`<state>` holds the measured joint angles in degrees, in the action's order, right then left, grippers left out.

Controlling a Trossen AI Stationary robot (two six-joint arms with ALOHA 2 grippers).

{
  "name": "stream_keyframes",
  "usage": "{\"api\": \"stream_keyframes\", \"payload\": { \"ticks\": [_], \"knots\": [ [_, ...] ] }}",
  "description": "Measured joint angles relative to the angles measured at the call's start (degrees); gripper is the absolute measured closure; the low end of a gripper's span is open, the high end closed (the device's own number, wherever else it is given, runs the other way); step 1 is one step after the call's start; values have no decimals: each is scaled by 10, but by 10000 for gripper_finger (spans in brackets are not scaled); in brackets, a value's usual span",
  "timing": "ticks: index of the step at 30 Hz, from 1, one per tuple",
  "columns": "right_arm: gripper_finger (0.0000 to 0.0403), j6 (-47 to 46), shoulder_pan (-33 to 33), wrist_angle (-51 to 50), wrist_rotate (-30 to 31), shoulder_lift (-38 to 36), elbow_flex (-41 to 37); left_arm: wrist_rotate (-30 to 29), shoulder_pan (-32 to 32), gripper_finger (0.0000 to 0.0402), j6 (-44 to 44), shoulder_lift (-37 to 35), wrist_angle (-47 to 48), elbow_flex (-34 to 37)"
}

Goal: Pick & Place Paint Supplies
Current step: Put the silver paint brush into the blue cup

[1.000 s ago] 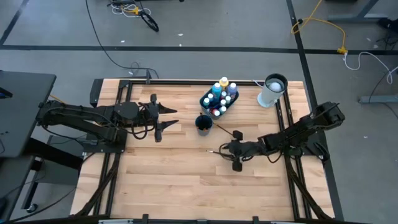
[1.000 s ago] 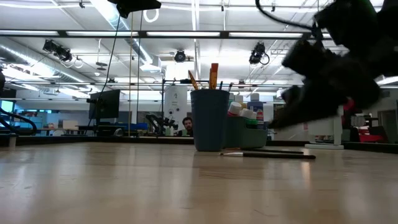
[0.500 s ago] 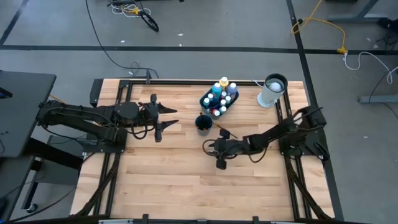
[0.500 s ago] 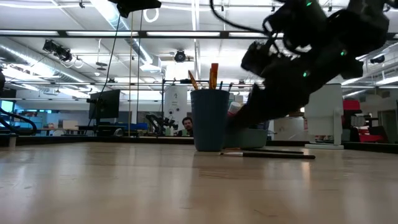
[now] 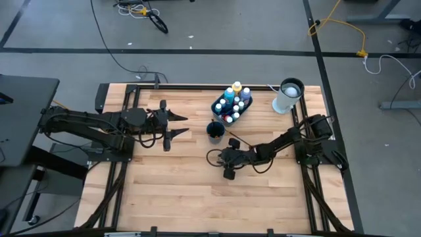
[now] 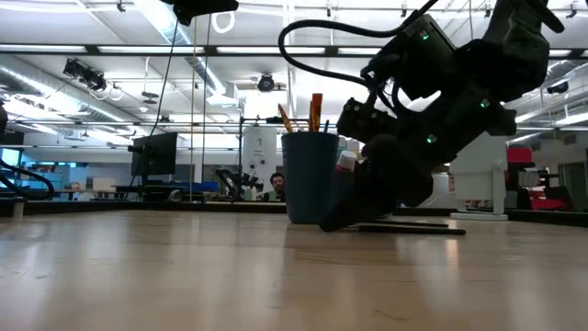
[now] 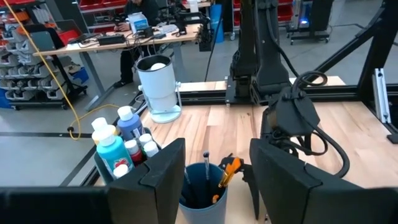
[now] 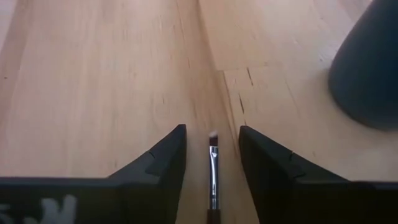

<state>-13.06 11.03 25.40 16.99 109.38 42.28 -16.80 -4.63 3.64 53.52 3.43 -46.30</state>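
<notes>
A thin dark brush [image 8: 213, 163] lies flat on the wood table, also seen in the low view [image 6: 418, 230]. My right gripper [image 8: 212, 155] is open and low over it, one finger on each side, touching nothing; it also shows in the high view [image 5: 218, 158] and the low view [image 6: 335, 223]. Ahead, toward the far side, stands a blue cup [image 5: 215, 130] holding brushes [image 7: 206, 168]. Small paint bottles [image 5: 232, 104] stand in a dark tray [image 7: 106, 174]. A second brush [image 5: 238, 139] lies beside the cup. My left gripper [image 7: 214, 180] is open and empty, left of the cup [image 5: 176, 125].
A tall white cylinder with a dark top [image 5: 288, 95] stands at the far right. Black frame rails [image 5: 306, 171] run along the table's sides. Bare wood [image 5: 197, 197] stretches over the near half. A person [image 6: 277, 187] sits in the room beyond.
My right gripper has gone toward the table's left edge and down to the table, coming in low over the lying brush with a finger on each side. The brush has stayed where it was.
</notes>
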Motion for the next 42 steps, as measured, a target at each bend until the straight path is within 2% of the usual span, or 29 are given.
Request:
{"api": "stream_keyframes", "payload": {
  "ticks": [5,13,20,23,27,36,42],
  "knots": [
    [286,0,0,-17,0,0,1,0,0,213,1,0,1,0],
    [392,1,-2,-27,-9,0,0,-1,0,213,1,0,1,0],
    [399,-4,-2,-17,-29,-11,-3,-1,0,213,0,0,-1,0],
    [400,0,-1,-37,-74,-40,-6,-1,0,213,0,0,-3,0],
    [402,1,1,-41,-101,-109,-4,-1,0,213,-11,0,-3,0],
    [402,112,25,-49,-58,-284,-7,-1,0,213,-74,0,-3,0],
    [403,223,25,25,-41,-362,-7,-3,0,213,-92,15,-3,0]
  ]
}}
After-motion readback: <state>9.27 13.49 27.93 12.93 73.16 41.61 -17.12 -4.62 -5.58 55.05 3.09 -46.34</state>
